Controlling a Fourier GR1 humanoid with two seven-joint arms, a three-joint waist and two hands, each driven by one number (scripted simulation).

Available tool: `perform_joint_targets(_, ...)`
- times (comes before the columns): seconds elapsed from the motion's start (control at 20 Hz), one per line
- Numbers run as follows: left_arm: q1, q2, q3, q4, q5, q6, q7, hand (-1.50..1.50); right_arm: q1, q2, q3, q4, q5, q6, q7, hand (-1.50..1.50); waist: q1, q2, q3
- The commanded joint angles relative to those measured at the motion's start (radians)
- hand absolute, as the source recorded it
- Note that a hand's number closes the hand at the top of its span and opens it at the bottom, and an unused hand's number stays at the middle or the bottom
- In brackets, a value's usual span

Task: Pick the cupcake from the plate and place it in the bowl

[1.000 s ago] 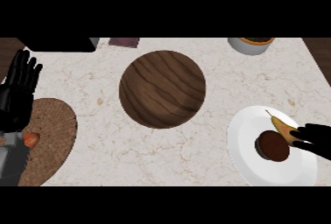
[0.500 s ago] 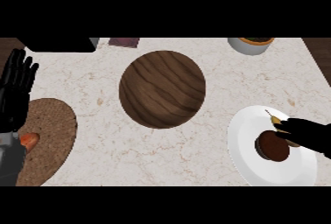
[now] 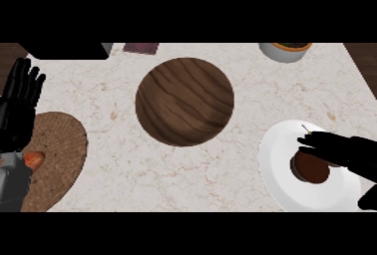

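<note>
1. We see a wooden bowl [image 3: 184, 102] in the middle of the marble table [image 3: 250, 74].
2. At right, a cupcake [image 3: 313, 172] sits on a white plate [image 3: 294, 195]. The right hand [image 3: 346, 152] lies over its upper edge, fingers [image 3: 316, 142] stretched out, not closed round it.
3. The left hand [image 3: 16, 114] rests open at the left edge, fingers up, beside a round brown mat [image 3: 63, 149].
4. A plant pot stands at the far right corner.

Pale marble counter [image 3: 110, 99]. Round brown woven mat [image 3: 63, 149] at left edge, small orange item [image 3: 34, 159] on it, partly hidden. Black box [image 3: 66, 50] top-left, maroon obj [image 3: 140, 48] just beside it. 1 grey pot [image 3: 283, 53] top-right, brown contents.
</note>
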Motion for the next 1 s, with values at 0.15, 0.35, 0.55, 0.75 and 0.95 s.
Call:
perform_joint_targets(0.15,-0.006,-0.007,0.021,-0.036,-0.012,-0.004,0.030,0.00,-0.036,0.039,-0.002,0.039,0.083,0.045,-0.040,-1.50,-0.002,-0.001,0.000)
perform_joint_targets(0.35,-0.030,-0.029,0.003,0.000,-0.027,-0.009,0.035,0.00,-0.086,0.095,0.017,0.129,0.134,0.017,-0.036,-1.50,-0.001,0.000,0.000)
perform_joint_targets(0.55,0.039,-0.086,-0.028,-0.075,-0.086,0.051,0.002,0.00,-0.063,0.117,0.028,0.181,0.178,-0.038,-0.057,-1.50,0.001,-0.001,0.000)
perform_joint_targets(0.75,-0.023,-0.034,0.008,-0.094,-0.052,0.020,0.098,0.00,-0.110,0.148,0.016,0.208,0.209,0.001,-0.030,-1.50,0.001,-0.001,0.000)
perform_joint_targets(0.95,0.043,-0.067,0.012,-0.038,-0.062,-0.012,-0.021,0.00,-0.082,0.202,0.013,0.185,0.257,0.003,0.049,-1.50,-0.001,-0.002,0.000)
